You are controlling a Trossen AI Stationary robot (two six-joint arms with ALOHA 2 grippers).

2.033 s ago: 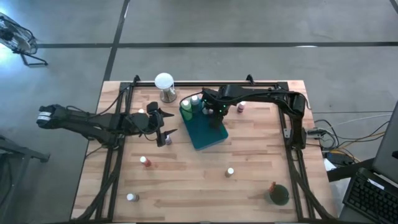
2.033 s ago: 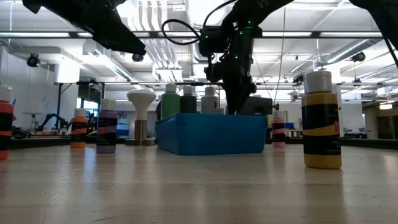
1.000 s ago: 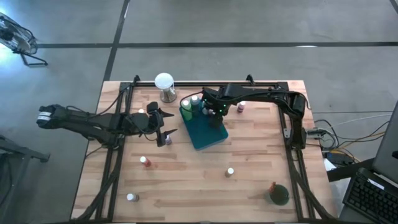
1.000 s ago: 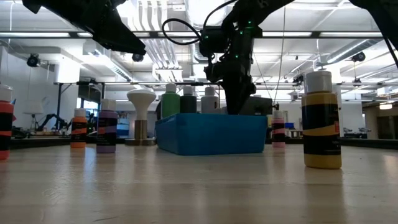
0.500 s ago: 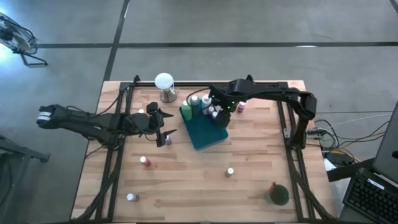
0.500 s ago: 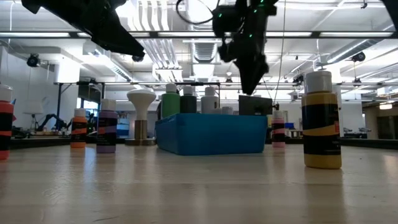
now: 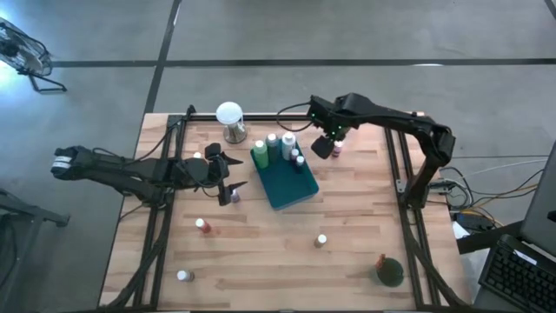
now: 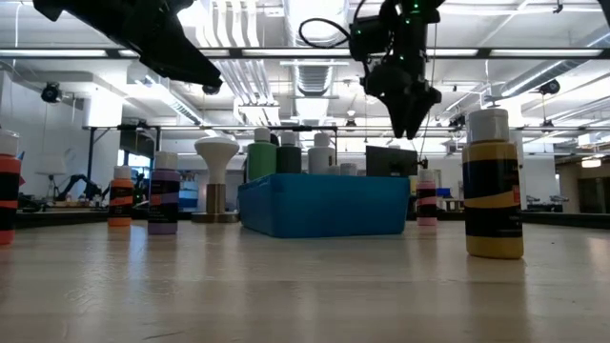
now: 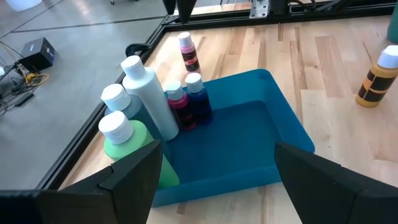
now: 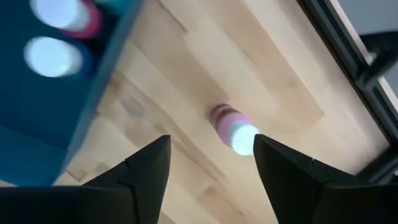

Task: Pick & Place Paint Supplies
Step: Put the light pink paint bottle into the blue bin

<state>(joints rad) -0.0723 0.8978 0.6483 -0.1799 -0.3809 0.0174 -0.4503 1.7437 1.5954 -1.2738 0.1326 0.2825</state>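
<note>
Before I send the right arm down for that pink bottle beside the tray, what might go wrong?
The right end effector, open, hangs above the small pink white-capped bottle, which stands close to the teal rectangular tray: a finger could clip the tray wall. The bottle looks slim, so an off-centre close might topple it.

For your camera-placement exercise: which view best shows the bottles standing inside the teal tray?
The left wrist view: five bottles stand clustered at one end of the teal tray. The high view shows them small, the low view hides their lower parts, the right wrist view catches blurred caps.
</note>
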